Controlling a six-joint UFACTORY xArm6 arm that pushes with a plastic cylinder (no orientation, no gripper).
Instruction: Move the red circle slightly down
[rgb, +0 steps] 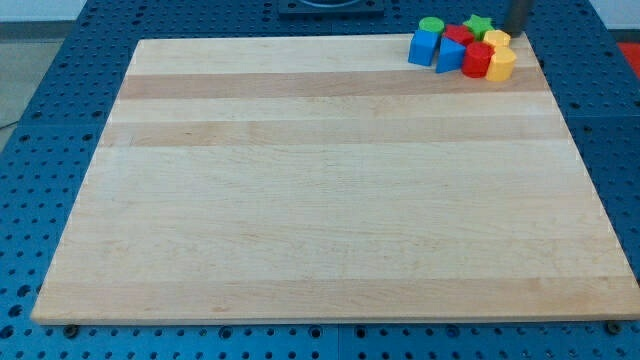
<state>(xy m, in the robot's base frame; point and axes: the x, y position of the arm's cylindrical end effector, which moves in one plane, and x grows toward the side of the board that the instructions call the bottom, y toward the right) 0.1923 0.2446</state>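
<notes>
One wooden board (330, 200), blue pegboard (60, 120) around.

All my obstacles crowd the surface (300, 200) at one o'clock, packed touching: blue blocks (424, 47) and (450, 55), green ones (431, 25) and (480, 24), the red circle (477, 60) hemmed between a blue block and yellow blocks (501, 64) and (497, 39). My tip (516, 31) stands just beyond them. From six o'clock the cluster is freely reachable.
</notes>
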